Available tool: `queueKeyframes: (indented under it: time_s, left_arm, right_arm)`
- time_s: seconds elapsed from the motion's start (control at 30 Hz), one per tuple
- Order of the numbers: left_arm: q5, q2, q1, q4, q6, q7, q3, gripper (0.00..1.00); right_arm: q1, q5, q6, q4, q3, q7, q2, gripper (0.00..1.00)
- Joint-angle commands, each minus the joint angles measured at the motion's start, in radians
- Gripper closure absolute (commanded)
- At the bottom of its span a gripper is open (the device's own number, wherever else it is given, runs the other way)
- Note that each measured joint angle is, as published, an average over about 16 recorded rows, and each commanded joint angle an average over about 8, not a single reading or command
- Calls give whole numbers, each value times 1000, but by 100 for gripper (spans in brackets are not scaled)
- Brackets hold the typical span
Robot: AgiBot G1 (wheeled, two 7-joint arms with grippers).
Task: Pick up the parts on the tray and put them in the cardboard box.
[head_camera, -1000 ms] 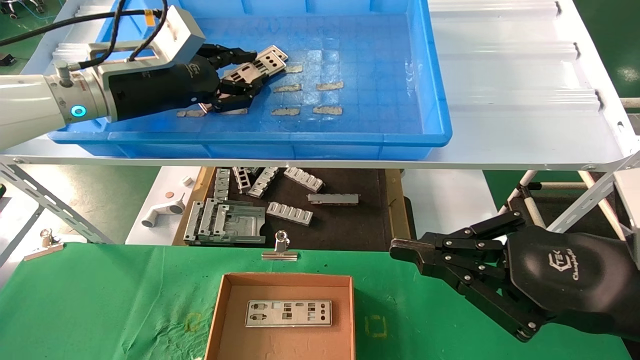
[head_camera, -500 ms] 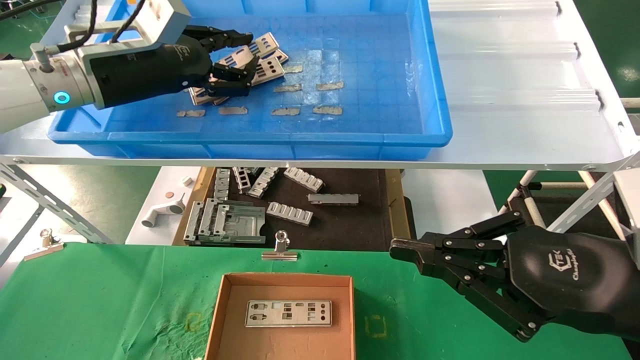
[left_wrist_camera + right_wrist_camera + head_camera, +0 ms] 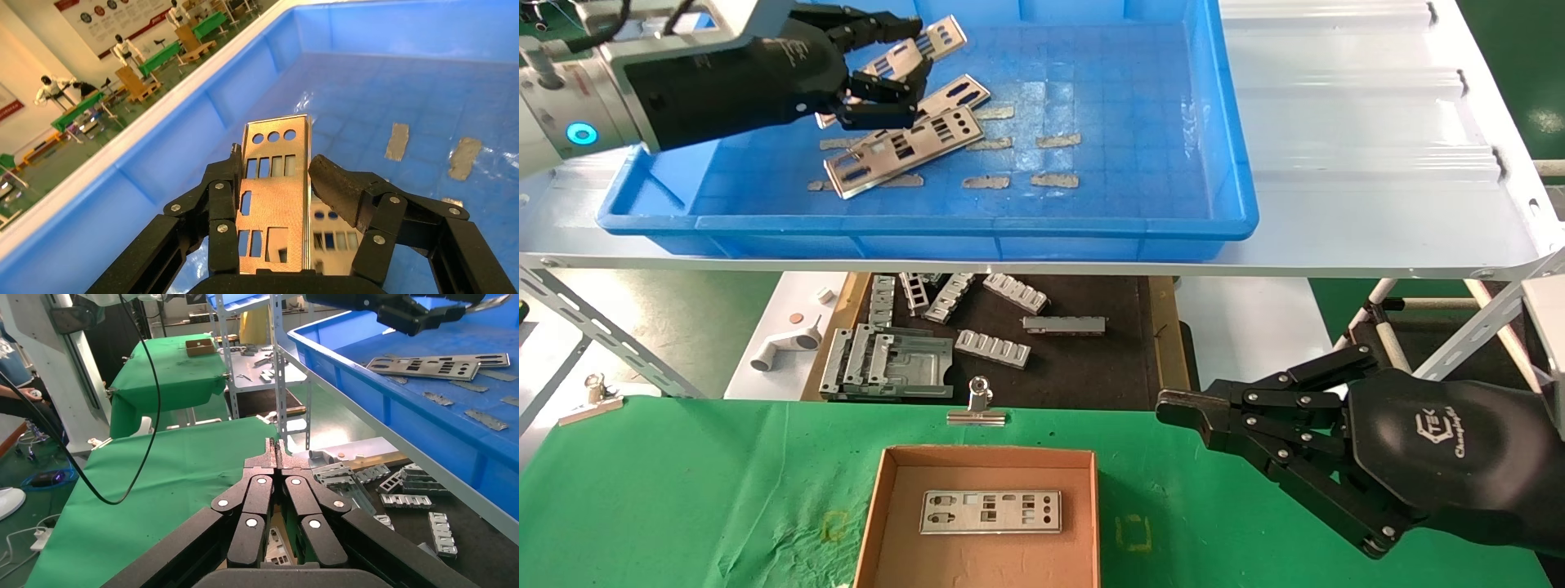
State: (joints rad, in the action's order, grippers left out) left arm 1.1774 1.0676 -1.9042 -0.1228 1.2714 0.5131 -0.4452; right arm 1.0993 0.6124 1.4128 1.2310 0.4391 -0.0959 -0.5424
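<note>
Green counter: box (image 3: pixel 977 523) at its front edge, well below left gripper (image 3: pixel 887 69) clamping a plate (image 3: pixel 932 41) lengthwise over tray (image 3: pixel 1091 220); right gripper (image 3: pixel 1173 406) closed, empty.

Green-clothed table (image 3: pixel 682 498): cardboard box (image 3: pixel 878 523), two binder clips (image 3: pixel 977 408) at far edge.

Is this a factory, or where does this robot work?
Probably a factory workshop or robot training hall. The left gripper lifts a punched silver metal plate from a big blue plastic tray, ribbed grey metal brackets lie below, and more green-covered workbenches stand behind.
</note>
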Motion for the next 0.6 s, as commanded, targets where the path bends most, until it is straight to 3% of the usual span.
queueKeyframes:
  time_s: [0.03,0.37,0.6]
  left_arm:
    - [-3,-5,-4,-7,8,2,2,100]
    - [-12,-93,-8,-139,212,-31,-2,100]
    - [-53,-177,52,-355,310,-102,-11,100]
  right_arm:
    - [0,0,0,0,0,0,0,100]
    - [0,0,0,0,0,0,0,100]
    - [0,0,0,0,0,0,0,100]
